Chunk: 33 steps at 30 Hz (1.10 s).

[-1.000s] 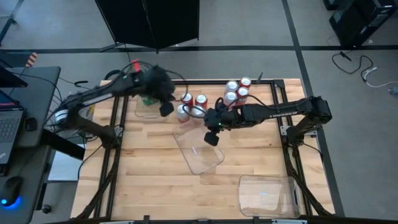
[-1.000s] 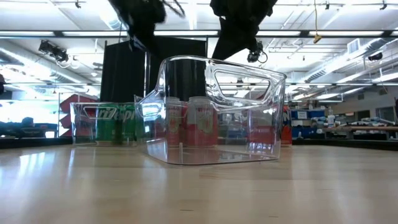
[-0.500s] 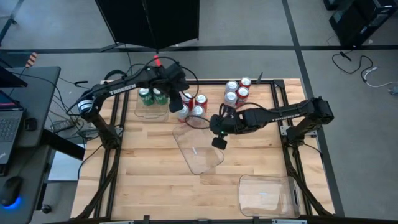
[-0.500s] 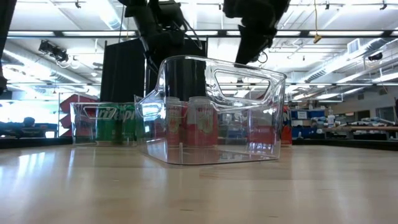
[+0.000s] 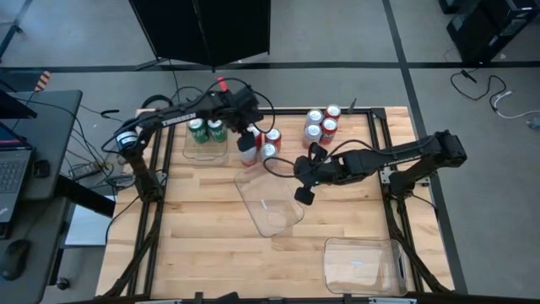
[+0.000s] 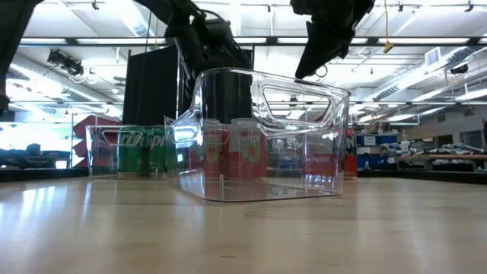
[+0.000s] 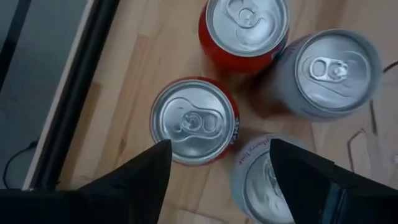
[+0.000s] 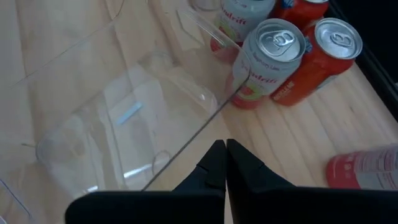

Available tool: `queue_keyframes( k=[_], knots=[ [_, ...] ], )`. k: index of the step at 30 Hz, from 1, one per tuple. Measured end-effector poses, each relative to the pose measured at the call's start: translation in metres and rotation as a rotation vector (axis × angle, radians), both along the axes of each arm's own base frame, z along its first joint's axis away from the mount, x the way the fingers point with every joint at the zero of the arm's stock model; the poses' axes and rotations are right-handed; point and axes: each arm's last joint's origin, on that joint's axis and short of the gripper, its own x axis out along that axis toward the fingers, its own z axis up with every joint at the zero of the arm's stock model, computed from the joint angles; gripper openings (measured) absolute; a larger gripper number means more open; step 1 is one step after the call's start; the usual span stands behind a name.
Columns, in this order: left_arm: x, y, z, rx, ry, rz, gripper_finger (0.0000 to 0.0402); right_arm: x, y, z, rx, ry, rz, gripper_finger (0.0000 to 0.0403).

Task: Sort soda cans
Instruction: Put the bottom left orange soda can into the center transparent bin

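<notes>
Cans stand in three groups along the far edge of the table (image 5: 202, 245). Starting at your left in the high view, find two green cans (image 5: 206, 129) inside the far-left tray (image 5: 205, 153). Next comes a cluster of four cans, two red and two silver-grey. The left gripper (image 5: 246, 135) hangs directly over this cluster. In its wrist view, note that its fingers (image 7: 134, 180) are spread wide apart and grip nothing. A red can (image 7: 195, 120) sits just beyond them, a silver-grey can (image 7: 268, 180) lies beside it, and another red can (image 7: 245, 31) and another silver-grey can (image 7: 329, 73) stand farther on.

Moving right, find the middle tray (image 5: 268, 203), which holds no cans. The right gripper (image 5: 304, 187) hovers above this tray's right edge. In its wrist view, its fingers (image 8: 219, 163) are pressed together with nothing between them, above the tray wall (image 8: 180, 155).

Farther right, near the far-right corner, locate a group of red and silver-grey cans (image 5: 321, 124). A third tray (image 5: 363, 263) sits at the near-right corner.
</notes>
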Motion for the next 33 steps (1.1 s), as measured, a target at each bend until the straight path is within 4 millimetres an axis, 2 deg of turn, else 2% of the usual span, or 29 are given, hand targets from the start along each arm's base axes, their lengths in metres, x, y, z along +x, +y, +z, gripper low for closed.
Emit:
queue_keyframes(
  k=[11, 26, 33],
  knots=[
    [0.009, 0.02, -0.025, -0.013, 0.029, 0.004, 0.0276, 0.0, 0.001, 0.0, -0.001, 0.0, 0.005, 0.0],
    [0.011, 0.025, -0.027, -0.04, -0.016, 0.016, 0.0276, 0.0, 0.004, 0.001, 0.002, -0.004, 0.024, 0.0],
    [0.009, 0.024, -0.017, -0.038, -0.002, 0.027, 0.0275, 0.0, 0.007, 0.001, 0.002, -0.004, 0.035, 0.0]
  ],
)
